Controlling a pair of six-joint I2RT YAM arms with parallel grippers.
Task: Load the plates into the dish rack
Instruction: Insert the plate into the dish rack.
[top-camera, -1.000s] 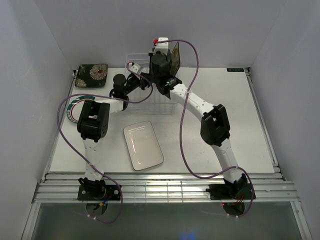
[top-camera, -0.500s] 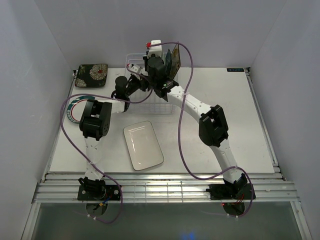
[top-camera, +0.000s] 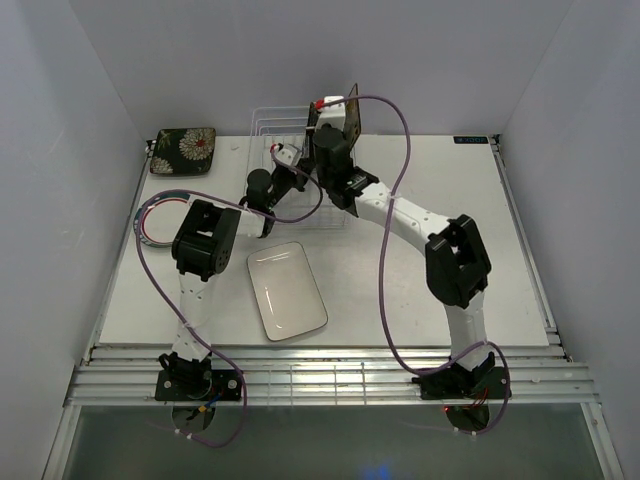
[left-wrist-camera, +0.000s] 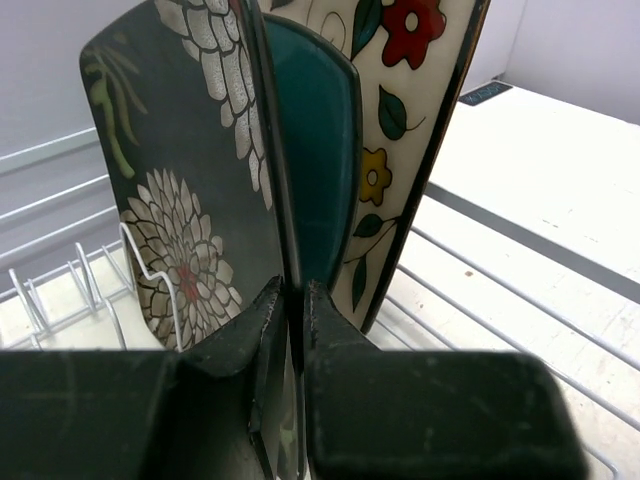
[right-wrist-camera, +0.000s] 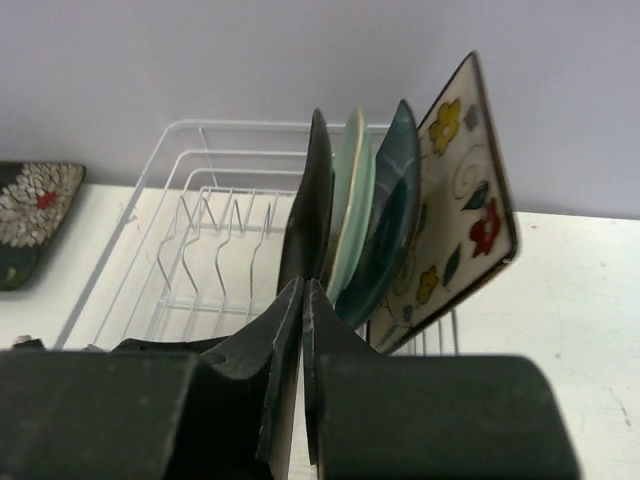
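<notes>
Top view: left arm (top-camera: 200, 245) and right arm (top-camera: 420, 225) crowd the rack (top-camera: 268, 122), hiding most of it and both sets of fingertips. The white plate (top-camera: 287, 290) lies flat, and the rimmed plate (top-camera: 146, 222) is half covered.

Left wrist: the left gripper (left-wrist-camera: 295, 310) pinches the rim of the dark plate (left-wrist-camera: 190, 200), which stands in the rack with the teal plate (left-wrist-camera: 315, 150) behind it.

Right wrist: the right gripper (right-wrist-camera: 302, 310) is closed and empty. The mint plate (right-wrist-camera: 352, 190) shows edge-on, barely a sliver.

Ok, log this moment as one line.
left gripper: shut on dark floral plate in dish rack | right gripper: shut, empty | on table: white rectangular plate, second dark floral plate, green-rimmed plate
</notes>
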